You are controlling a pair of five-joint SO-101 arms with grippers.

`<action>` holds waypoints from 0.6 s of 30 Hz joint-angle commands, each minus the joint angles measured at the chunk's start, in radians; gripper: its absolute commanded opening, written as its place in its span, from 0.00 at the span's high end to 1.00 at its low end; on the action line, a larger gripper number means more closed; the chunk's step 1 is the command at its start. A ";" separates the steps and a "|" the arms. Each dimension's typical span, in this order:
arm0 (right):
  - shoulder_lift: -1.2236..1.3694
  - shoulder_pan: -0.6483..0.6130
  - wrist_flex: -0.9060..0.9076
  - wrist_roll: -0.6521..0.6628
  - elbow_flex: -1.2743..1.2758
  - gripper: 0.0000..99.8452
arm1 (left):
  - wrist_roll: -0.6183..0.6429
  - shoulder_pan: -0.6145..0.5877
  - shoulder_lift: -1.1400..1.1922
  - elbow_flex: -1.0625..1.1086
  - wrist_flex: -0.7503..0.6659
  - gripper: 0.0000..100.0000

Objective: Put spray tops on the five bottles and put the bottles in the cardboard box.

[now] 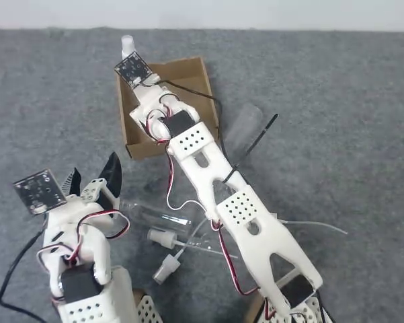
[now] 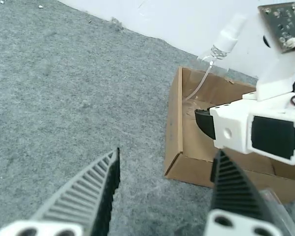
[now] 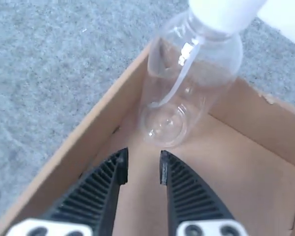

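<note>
- The bottle (image 3: 186, 83), spray top on, stood in a corner of the box (image 3: 265, 147). It looked light, thin-walled and slick, so it was best taken at the neck.
- The right gripper (image 3: 141, 167) sat just short of it, jaws narrowly parted, empty.
- The left gripper (image 2: 167, 157) hung partly open near the box.

No legible text, label, number or sign anywhere. Plain brown walls on the cardboard box (image 1: 178, 65), bare clear plastic on the bottle (image 3: 186, 83), and markings on the wrist circuit board (image 1: 39, 190) too small to read.
</note>
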 commanded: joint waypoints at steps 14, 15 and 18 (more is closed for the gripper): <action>-0.312 0.021 0.386 0.018 -0.071 0.93 | -0.008 -0.008 -0.020 -0.010 -0.032 0.72; -0.332 0.018 0.418 0.018 -0.071 0.93 | -0.008 -0.008 -0.020 -0.010 -0.032 0.72; -0.395 0.016 0.507 0.018 -0.071 0.93 | -0.008 -0.008 -0.020 -0.010 -0.032 0.72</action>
